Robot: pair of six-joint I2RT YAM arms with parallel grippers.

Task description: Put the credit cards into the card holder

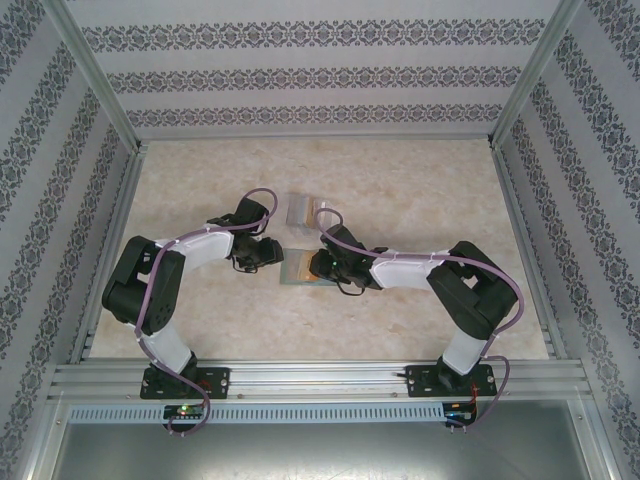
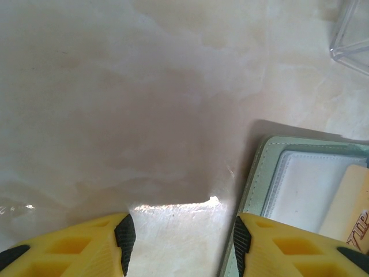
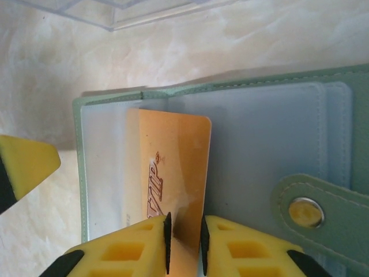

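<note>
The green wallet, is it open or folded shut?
Open. The green wallet lies spread flat, clear inner pockets and snap tab showing, an orange card over one pocket.

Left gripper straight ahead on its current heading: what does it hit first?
Probably bare table: the left gripper points at it, jaws apart. One finger lines up with the edge of the green wallet, so that may touch first; depth is unclear.

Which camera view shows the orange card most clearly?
The right wrist view: the orange card lies face-up on the green wallet, lettering readable. The left wrist view catches one corner; the top view leaves it too small.
</note>
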